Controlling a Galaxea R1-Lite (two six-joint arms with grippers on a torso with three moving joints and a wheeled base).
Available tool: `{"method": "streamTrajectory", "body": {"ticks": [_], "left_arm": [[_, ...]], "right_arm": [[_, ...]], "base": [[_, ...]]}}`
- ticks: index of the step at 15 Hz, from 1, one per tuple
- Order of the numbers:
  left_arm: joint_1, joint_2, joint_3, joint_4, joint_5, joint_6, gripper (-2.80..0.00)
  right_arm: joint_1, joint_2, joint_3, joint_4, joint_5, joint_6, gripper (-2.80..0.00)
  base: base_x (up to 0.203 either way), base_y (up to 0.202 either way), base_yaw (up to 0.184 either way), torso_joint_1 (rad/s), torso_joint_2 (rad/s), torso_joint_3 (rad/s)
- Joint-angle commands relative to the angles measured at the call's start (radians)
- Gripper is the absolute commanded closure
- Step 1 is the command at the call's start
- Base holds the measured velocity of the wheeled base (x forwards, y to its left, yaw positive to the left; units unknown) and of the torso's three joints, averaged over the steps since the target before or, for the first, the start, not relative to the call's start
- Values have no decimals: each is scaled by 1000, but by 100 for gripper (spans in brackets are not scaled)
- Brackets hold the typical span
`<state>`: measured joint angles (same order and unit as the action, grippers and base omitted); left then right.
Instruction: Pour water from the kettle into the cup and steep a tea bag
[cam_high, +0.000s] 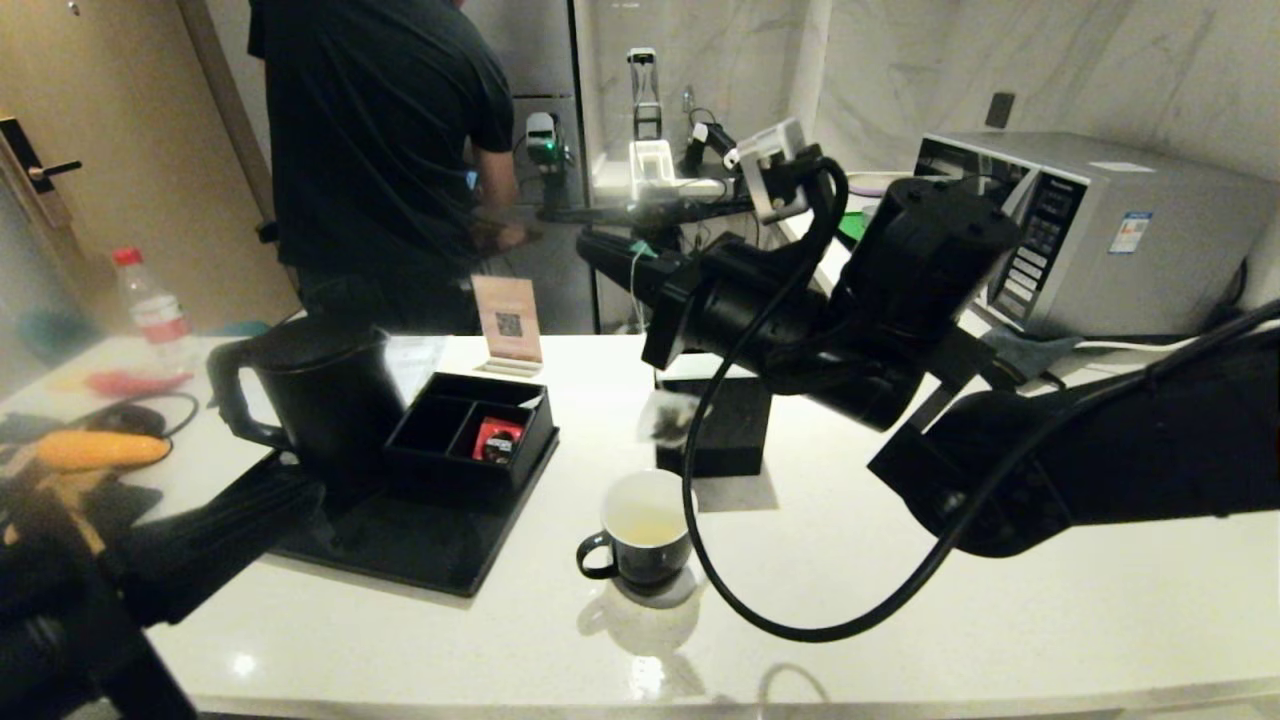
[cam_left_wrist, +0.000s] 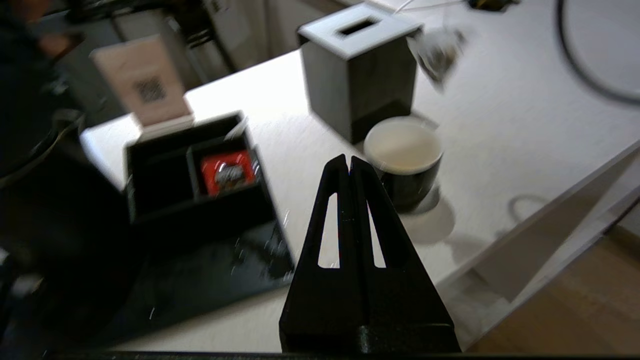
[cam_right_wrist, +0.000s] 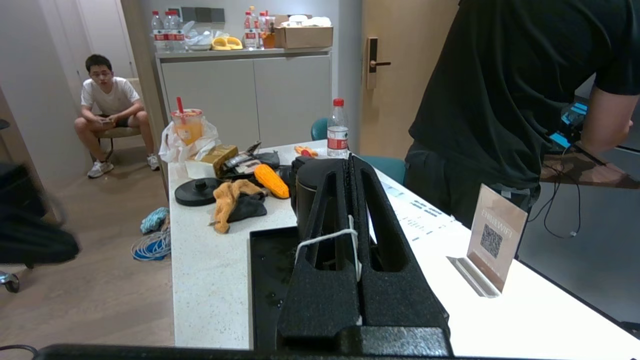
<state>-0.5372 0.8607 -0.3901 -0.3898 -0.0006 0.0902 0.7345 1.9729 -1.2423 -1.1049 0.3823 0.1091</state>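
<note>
Closest to the head camera, the right arm's thick black links sweep across the counter, and its right gripper (cam_right_wrist: 350, 165) is pinched tight on the thin white string (cam_right_wrist: 327, 236) looped round its fingers. That string carries the small greyish mesh tea bag (cam_high: 668, 414), which hangs in the air above and just behind the small glossy black cup (cam_high: 648, 541), not yet in the pale yellowish water (cam_high: 643, 526) inside. Trouble spot: the bag hangs off-centre, so lowering it now could land it on the rim or on the white countertop (cam_high: 900, 620). The loose black cable (cam_high: 700, 560) hangs in the air well clear of the cup, only overlapping it in the head camera's view. Down at the near left, the left gripper (cam_left_wrist: 349, 162) has its fingers pressed together on nothing, clear of the cup. The tall matte-black kettle (cam_high: 310, 395) stands on the black tray (cam_high: 420, 550), well to the left.
</note>
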Motion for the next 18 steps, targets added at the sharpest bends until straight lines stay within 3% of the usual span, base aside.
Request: {"method": "streamTrajectory", "body": {"ticks": [1, 5, 9, 12, 16, 18], "left_arm": [[0, -167, 65, 63, 42, -2, 0], [0, -386, 151, 224, 84, -23, 0], [-4, -561, 305, 252, 66, -36, 0], [-4, -577, 390, 247, 49, -49, 0], [-4, -577, 390, 402, 12, -114, 0], [-4, -577, 390, 399, 1, -119, 0]], "right_arm": [[0, -19, 20, -9, 2, 0, 0], [0, -55, 77, -15, 3, -22, 0], [2, -81, 109, -15, 3, -28, 0], [2, -83, 107, -7, 3, -28, 0], [5, -81, 110, -6, 3, -28, 0], [5, -80, 116, -12, 3, -28, 0]], "base": [[0, 0, 0, 0, 0, 0], [0, 0, 0, 0, 0, 0], [0, 0, 0, 0, 0, 0], [0, 0, 0, 0, 0, 0], [0, 0, 0, 0, 0, 0], [0, 0, 0, 0, 0, 0]]}}
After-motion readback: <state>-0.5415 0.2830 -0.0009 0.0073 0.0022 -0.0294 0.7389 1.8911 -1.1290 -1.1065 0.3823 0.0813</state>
